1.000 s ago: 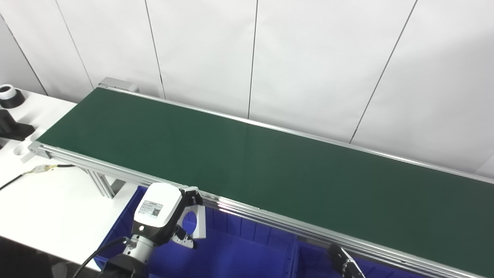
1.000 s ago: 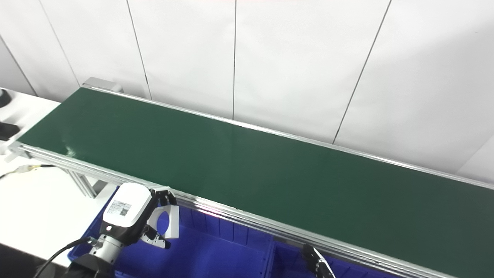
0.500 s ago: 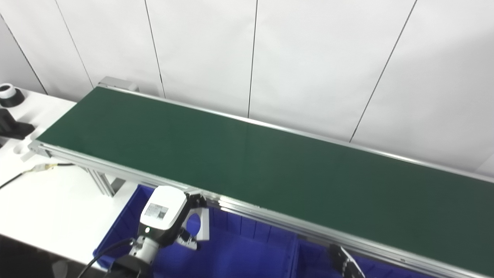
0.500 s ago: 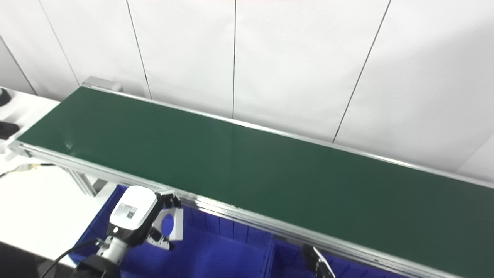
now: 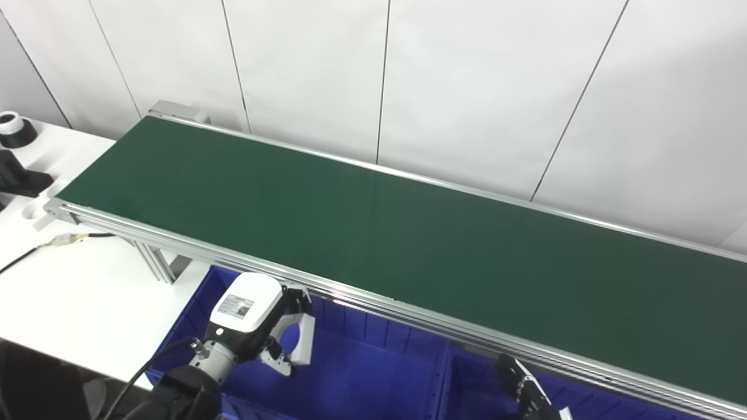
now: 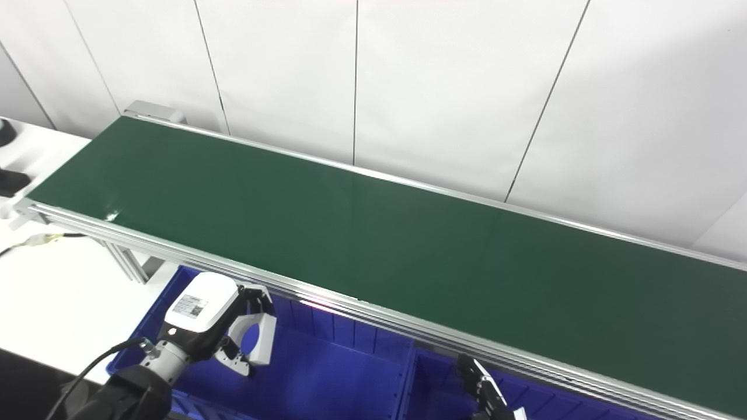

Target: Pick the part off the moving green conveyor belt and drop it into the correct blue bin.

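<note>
My left hand (image 5: 248, 315) is shut on a white part with a round hole (image 5: 307, 345), held upright over the left blue bin (image 5: 362, 379), just in front of the conveyor's near rail. The same part shows in the right eye view (image 6: 268, 344). The green conveyor belt (image 5: 373, 233) runs from far left to near right and carries nothing. Only the dark fingers of my right hand (image 5: 524, 392) show at the bottom edge, over a second blue bin (image 5: 474, 382). Whether that hand is open or shut is hidden.
A white table (image 5: 76, 291) lies at the left, with a cable and connector (image 5: 67, 239) and black fixtures (image 5: 17, 175) at its far end. The conveyor's aluminium leg (image 5: 154, 271) stands beside the left bin. White wall panels stand behind the belt.
The whole picture has shifted a little, so the camera moved. My left hand, still holding the white part, has come slightly nearer and lower from the rail, over the bin.
</note>
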